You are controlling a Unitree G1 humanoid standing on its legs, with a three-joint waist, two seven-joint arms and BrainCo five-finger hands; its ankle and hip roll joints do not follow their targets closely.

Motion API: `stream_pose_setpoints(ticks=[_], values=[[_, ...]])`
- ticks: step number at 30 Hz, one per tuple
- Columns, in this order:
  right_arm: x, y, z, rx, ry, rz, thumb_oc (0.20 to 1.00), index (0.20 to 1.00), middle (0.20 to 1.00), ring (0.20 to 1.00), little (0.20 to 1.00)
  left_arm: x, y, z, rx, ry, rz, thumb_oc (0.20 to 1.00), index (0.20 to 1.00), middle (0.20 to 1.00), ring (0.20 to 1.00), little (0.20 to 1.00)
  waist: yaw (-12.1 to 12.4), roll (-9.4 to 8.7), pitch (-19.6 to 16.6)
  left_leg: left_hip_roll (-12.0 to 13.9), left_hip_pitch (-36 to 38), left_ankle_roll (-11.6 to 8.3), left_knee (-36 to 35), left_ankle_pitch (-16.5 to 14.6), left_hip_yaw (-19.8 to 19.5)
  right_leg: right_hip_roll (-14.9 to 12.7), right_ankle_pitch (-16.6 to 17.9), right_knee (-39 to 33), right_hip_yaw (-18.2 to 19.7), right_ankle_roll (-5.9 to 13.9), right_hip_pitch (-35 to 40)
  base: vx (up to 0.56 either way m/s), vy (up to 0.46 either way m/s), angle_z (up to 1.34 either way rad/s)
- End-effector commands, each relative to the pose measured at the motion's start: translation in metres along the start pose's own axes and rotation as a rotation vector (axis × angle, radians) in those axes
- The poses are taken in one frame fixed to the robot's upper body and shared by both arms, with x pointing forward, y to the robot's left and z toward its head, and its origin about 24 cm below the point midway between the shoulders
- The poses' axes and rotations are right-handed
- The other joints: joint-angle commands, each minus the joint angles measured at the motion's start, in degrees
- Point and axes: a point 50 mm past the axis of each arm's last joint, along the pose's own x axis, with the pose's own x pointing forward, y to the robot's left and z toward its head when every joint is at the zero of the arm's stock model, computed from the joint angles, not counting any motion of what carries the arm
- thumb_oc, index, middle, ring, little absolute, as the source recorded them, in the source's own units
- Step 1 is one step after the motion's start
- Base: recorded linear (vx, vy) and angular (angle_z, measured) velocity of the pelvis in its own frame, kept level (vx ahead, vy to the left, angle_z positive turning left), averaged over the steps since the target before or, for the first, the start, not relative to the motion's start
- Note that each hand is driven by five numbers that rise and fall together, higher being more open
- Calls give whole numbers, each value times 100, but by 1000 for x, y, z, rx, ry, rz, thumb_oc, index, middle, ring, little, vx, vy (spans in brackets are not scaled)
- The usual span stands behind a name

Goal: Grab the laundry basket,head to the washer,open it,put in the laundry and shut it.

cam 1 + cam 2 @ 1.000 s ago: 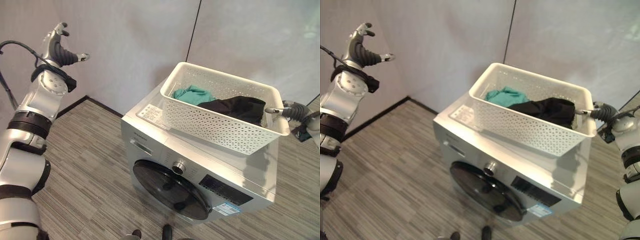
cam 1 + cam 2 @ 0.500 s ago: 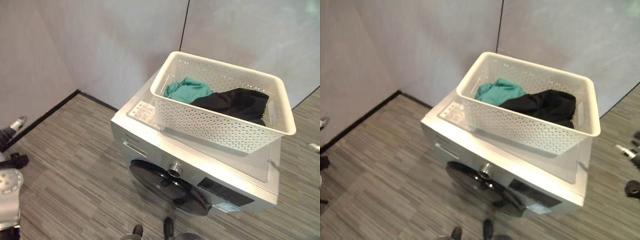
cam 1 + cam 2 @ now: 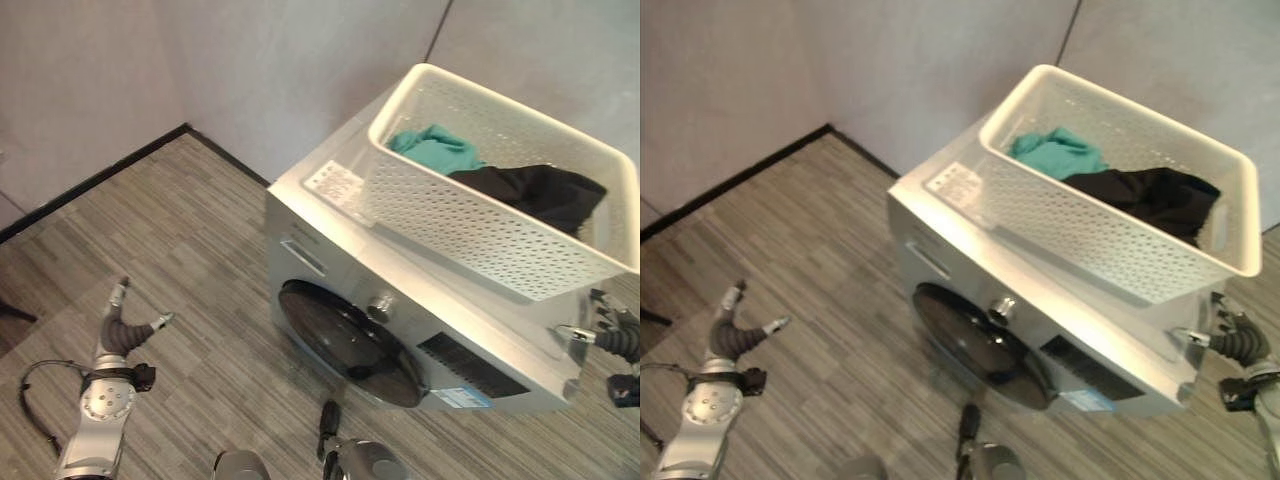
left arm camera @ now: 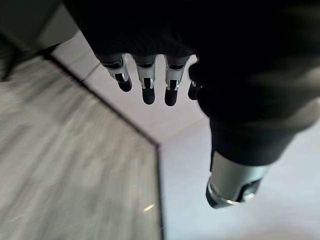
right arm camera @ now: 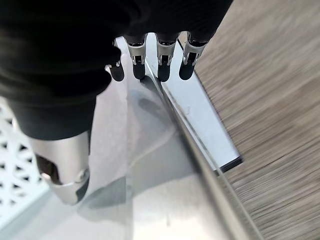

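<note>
While the head camera looks down, I've got my left hand (image 3: 122, 325) low on the left over the striped wood-look floor (image 3: 180, 250), well apart from the machine, fingers straight and thumb spread out, holding nothing. In its wrist view the fingers (image 4: 145, 82) hang in a loose row above the floor and the dark skirting line along the wall (image 3: 840, 60).

Moving right, the silver washer (image 3: 330, 240) stands against that wall, its round dark door (image 3: 345, 345) closed, a knob (image 3: 380, 305) just above the door. On the washer's top sits the white perforated laundry basket (image 3: 1090, 220), tilted a little, one end standing in from the machine's right side. Inside I see a teal garment (image 3: 1058, 153) toward the left end and a black garment (image 3: 1155, 197) beside it on the right.

Far right, my right hand (image 3: 1225, 340) is just beside the washer's right upper corner, below the basket's end. Its wrist view shows the fingers (image 5: 162, 57) relaxed and unclenched over the top edge, gripping nothing.
</note>
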Motion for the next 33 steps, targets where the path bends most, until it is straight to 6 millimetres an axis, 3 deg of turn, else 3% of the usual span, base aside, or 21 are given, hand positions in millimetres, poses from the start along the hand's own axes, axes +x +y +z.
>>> stream_pose_setpoints(ticks=[1,4,6,7,8,9,12,13,14,15,16,18,19,22,26,27,28,31,33], values=[[-50,129,-108,-146,456,573,1000,1000,1000,1000,1000,-8,-21,-7,-104,15,-48,1000,1000,1000,1000,1000,201,348,-350,376,653,74,-340,878,-590,91,-345,-239,298,308,-443,-195,212,64],[-99,126,-175,-48,826,419,1000,1000,1000,1000,1000,-13,-42,-24,-83,94,-119,1000,1000,1000,1000,1000,102,427,-371,221,682,100,-725,521,-776,-63,-131,-182,337,446,-644,-199,224,47],[-141,93,-207,37,1067,207,1000,1000,1000,1000,1000,-22,-47,-42,-28,161,-167,1000,1000,1000,1000,1000,27,466,-394,45,737,195,-890,10,-550,-224,20,-159,390,584,-759,-152,228,15],[-141,93,-207,37,1067,207,1000,1000,1000,1000,1000,-22,-47,-42,-28,160,-167,1000,1000,1000,1000,1000,28,461,-398,38,730,197,-889,13,-551,-230,22,-159,392,586,-765,-192,278,5],[-173,56,-220,139,1204,7,1000,1000,1000,1000,1000,-29,-46,-56,-30,225,-176,1000,1000,1000,1000,1000,4,446,-363,-222,798,344,-908,-367,-405,-368,126,-83,469,710,-840,-170,249,1],[-192,39,-225,182,1270,-80,1000,1000,1000,1000,1000,-33,-47,-61,-9,243,-203,1000,1000,1000,1000,1000,-5,451,-325,-305,839,426,-905,-564,-348,-412,129,-13,487,754,-875,-245,331,-20],[-226,-3,-227,326,1334,-352,1000,1000,1000,1000,1000,-47,-47,-84,80,338,-265,1000,1000,1000,1000,1000,-61,416,-222,-585,823,619,-840,-647,-145,-590,201,121,583,899,-1047,-184,187,-35],[-222,-16,-223,357,1292,-439,1000,1000,1000,1000,1000,-51,-47,-93,96,378,-269,1000,1000,1000,1000,1000,-87,461,-171,-582,800,652,-805,-651,-81,-609,149,169,580,936,-1075,-160,105,-49],[-222,-16,-223,359,1292,-440,1000,1000,1000,1000,1000,-51,-47,-92,96,377,-270,1000,1000,1000,1000,1000,-84,442,-174,-611,782,655,-811,-625,-84,-637,166,167,589,938,-1094,-218,114,-58],[-214,-33,-217,446,1207,-614,1000,1000,1000,1000,1000,-60,-49,-108,128,457,-264,1000,1000,1000,1000,1000,-168,526,-98,-635,693,717,-774,-564,19,-661,21,354,762,907,-1115,-209,102,-71],[-215,-34,-217,461,1200,-669,1000,1000,1000,1000,1000,-63,-51,-111,148,474,-263,1000,1000,1000,1000,1000,-162,559,-82,-666,640,741,-754,-540,70,-707,-14,434,837,891,-1067,-274,105,-79],[-213,-25,-219,454,1208,-652,1000,1000,1000,1000,1000,-69,-53,-117,157,505,-262,1000,1000,1000,1000,1000,-118,574,-82,-715,550,789,-735,-490,102,-797,-37,529,886,866,-1005,-177,6,-76],[-206,-5,-222,468,1223,-597,1000,1000,1000,1000,1000,-83,-56,-130,145,579,-264,1000,1000,1000,1000,1000,-36,598,-113,-719,421,826,-727,-408,152,-866,-113,679,921,831,-843,-183,-47,-53],[-184,33,-222,476,1209,-486,1000,1000,1000,1000,1000,-97,-59,-142,129,656,-256,1000,1000,1000,1000,1000,159,579,-234,-717,281,868,-797,-271,235,-916,-191,859,942,818,-591,-137,-76,-43],[-135,120,-204,513,1100,-232,1000,1000,1000,1000,1000,-101,-67,-145,117,692,-245,1000,1000,1000,1000,1000,345,497,-367,-778,97,855,-906,-117,161,-660,-507,970,1343,826,-258,-82,-96,-16],[-135,121,-204,514,1100,-231,1000,1000,1000,1000,1000,-100,-66,-145,119,691,-243,1000,1000,1000,1000,1000,339,482,-357,-781,110,855,-907,-120,159,-664,-516,969,1339,826,-244,-83,-156,7],[-103,166,-178,448,982,-30,1000,1000,1000,1000,1000,-97,-71,-142,115,679,-239,1000,1000,1000,1000,1000,440,430,-372,-770,42,809,-938,-53,177,-633,-531,813,1321,830,-125,-88,-178,7],[-81,224,-140,306,791,241,1000,1000,1000,1000,1000,-91,-76,-136,109,646,-224,1000,1000,1000,1000,1000,571,310,-379,-644,-74,708,-985,94,197,-521,-702,634,1257,730,-54,-88,-227,-3],[-77,252,-119,180,657,381,1000,1000,1000,1000,1000,-89,-78,-134,107,638,-208,1000,1000,1000,1000,1000,596,243,-386,-521,-156,613,-1039,240,161,-407,-803,532,1163,656,9,-90,-232,3]])
